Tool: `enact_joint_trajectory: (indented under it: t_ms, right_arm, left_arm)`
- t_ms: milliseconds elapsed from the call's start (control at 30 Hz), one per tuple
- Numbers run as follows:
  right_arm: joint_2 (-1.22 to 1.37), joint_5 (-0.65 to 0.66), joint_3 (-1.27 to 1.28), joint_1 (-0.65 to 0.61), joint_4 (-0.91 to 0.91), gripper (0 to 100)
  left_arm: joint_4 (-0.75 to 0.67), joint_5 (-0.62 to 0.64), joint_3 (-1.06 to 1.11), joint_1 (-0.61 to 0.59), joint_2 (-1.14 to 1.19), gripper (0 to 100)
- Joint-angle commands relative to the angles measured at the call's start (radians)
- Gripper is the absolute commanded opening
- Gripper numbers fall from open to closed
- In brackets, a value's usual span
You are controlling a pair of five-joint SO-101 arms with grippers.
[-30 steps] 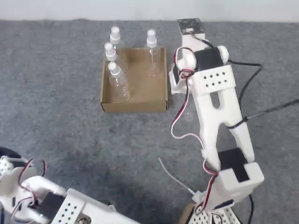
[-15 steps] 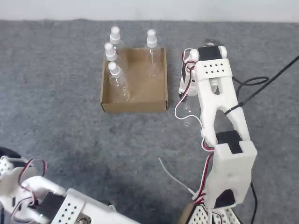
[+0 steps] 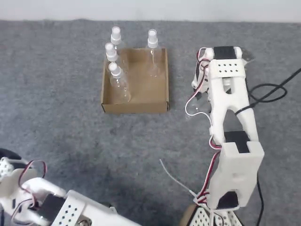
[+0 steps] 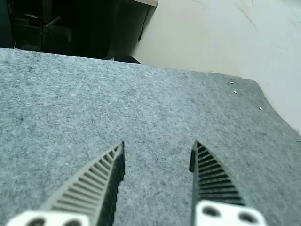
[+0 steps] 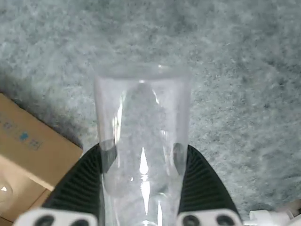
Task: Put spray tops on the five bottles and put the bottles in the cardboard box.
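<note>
The right gripper [image 5: 142, 153] is closed on a clear bottle [image 5: 141, 108], held above the desk [image 3: 56, 132] just right of the cardboard box [image 3: 136, 107], where four spray-topped bottles [image 3: 116, 77] stand. The left gripper [image 4: 157, 155] is open. Whether the held bottle's top is fitted cannot be told and should be verified. The bottle is best lowered upright into the near-right space.

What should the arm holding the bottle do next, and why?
Probably swing the right gripper over to the cardboard box and lower its clear bottle into the bare corner. Four capped bottles already stand in the box, while this one is gripped out beside it. I can't tell whether it's capped yet.
</note>
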Motion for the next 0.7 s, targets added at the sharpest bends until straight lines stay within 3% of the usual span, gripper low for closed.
enact_joint_trajectory:
  t_ms: [0,367,667]
  right_arm:
    - [-0.022,-0.017,-0.015,0.024,0.036,0.6]
    - [-0.021,-0.199,0.086,0.039,0.025,1.0]
    - [-0.019,-0.221,0.12,0.039,0.027,1.1]
  left_arm:
    - [-0.018,-0.008,-0.005,0.0,0.006,21]
    - [-0.018,-0.008,-0.005,0.003,0.006,21]
    - [-0.021,-0.008,-0.005,0.003,0.006,21]
